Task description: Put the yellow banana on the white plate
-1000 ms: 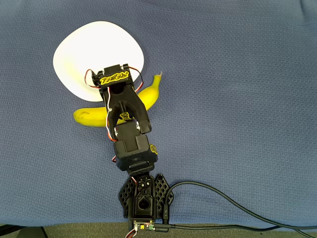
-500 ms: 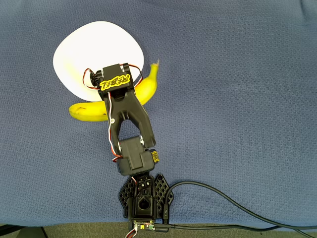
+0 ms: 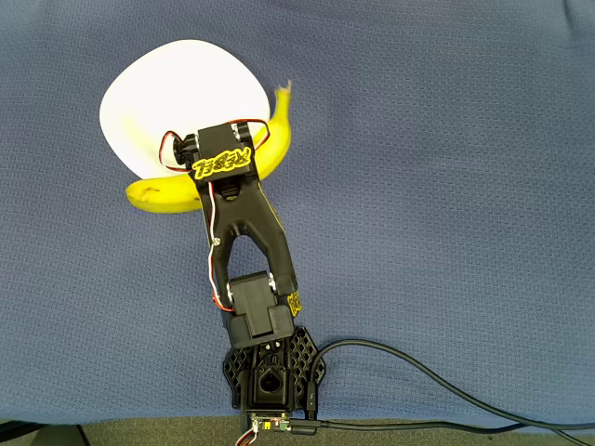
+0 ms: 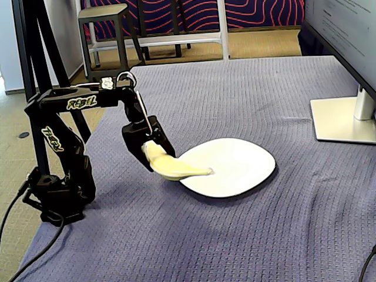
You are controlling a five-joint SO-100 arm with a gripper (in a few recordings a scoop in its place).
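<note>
Banana point(image 3: 172, 193) is what everything here is turning on: it is hanging in the gripper point(image 4: 148, 147), clamped near its middle, with the black jaws closing on it from either side. From where I am standing by the table, the fruit is riding clear of the blue cloth point(image 3: 446, 186) in the fixed view, its stem end pointing toward the white plate point(image 4: 235, 167) and dipping slightly, reaching over the plate's near rim without seeming to touch it.

Looking down from above, the banana's long axis is running roughly left to right and curving upward at the right, where the stem tip is rising beside the plate's right edge. The blunt end is sticking out to the left of the wrist, over bare cloth just below the plate point(image 3: 177, 93). So the fruit is lying along the plate's lower-right rim, not across its centre.

The plate's middle is lying up and to the left of the gripper in the overhead view, away from the arm's base. As I judge it, the carry is needing a further reach outward before any release, or the blunt end may be landing on the cloth.
</note>
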